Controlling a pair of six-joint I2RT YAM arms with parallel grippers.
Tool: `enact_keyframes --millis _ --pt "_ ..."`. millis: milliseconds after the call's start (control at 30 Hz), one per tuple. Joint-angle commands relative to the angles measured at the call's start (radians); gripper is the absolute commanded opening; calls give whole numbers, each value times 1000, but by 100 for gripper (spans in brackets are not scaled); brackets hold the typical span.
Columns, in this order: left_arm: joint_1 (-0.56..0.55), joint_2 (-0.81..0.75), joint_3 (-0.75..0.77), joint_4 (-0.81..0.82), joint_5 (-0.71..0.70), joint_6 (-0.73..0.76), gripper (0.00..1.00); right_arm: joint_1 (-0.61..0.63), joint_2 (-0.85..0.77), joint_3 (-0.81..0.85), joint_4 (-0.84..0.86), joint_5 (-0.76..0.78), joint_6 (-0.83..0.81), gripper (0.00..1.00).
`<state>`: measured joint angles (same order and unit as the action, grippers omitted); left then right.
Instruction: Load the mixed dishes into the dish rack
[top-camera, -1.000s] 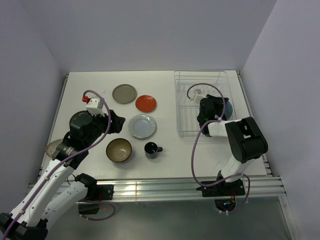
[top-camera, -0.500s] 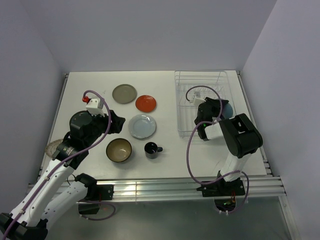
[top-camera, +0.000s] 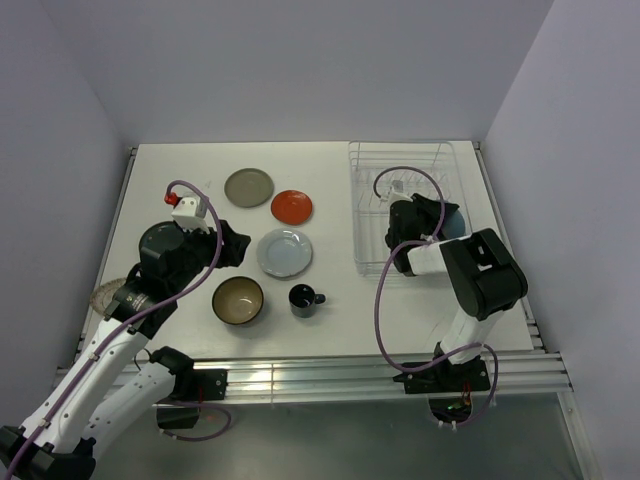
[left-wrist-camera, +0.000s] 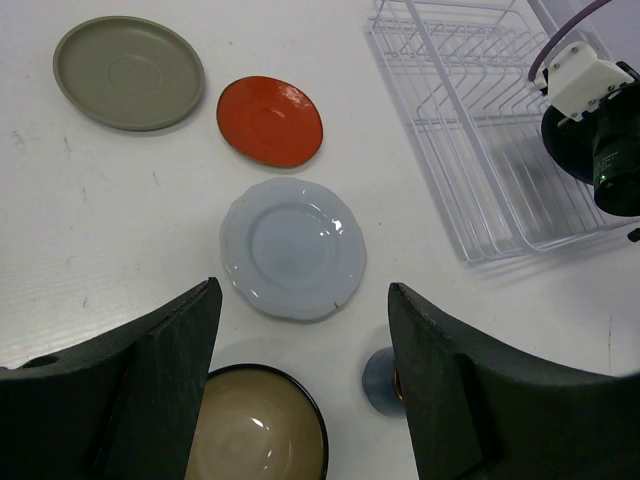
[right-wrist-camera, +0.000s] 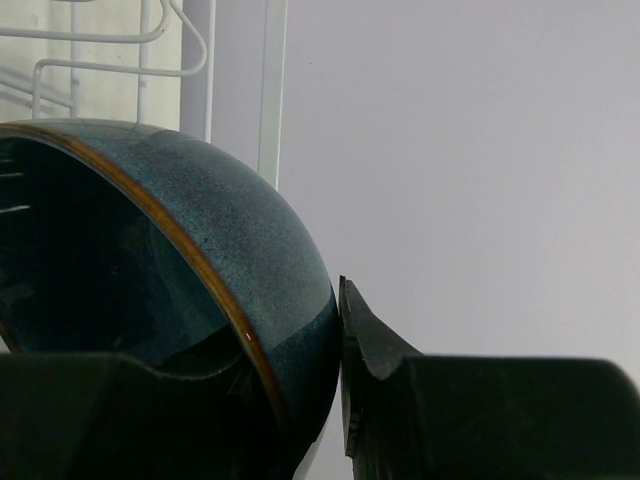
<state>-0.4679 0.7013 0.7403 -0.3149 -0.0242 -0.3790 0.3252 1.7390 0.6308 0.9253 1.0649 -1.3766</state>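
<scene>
Five dishes (top-camera: 284, 252) left of dish rack (top-camera: 400, 145)

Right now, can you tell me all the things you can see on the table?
dish rack: one, white, far right.
teal-blue bowl: one, rack's right side, in right pincer.
grey-olive plate: one, far middle.
orange-red plate: one, right of it.
pale blue-white plate: one, table's middle.
olive-brown bowl: one, near edge.
black mug: one, right of that bowl.
round thing: one, pale, left edge, unclear.
left pincer: one, black, open, above the table.
right pincer: one, black, shut on the teal-blue bowl.
</scene>
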Motion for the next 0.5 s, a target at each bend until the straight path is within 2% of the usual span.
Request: enact_keyframes --millis 0,33,67,467 --pt "5 -20 1 27 1 18 74 32 -22 36 -196 -33 174 16" --pt "5 -20 1 27 1 17 74 34 -24 44 -215 -33 186 17" --pt "5 -22 1 27 0 18 74 35 -24 47 -232 -33 210 23" --pt "5 -23 1 27 0 19 74 60 -3 52 -312 -22 272 26"
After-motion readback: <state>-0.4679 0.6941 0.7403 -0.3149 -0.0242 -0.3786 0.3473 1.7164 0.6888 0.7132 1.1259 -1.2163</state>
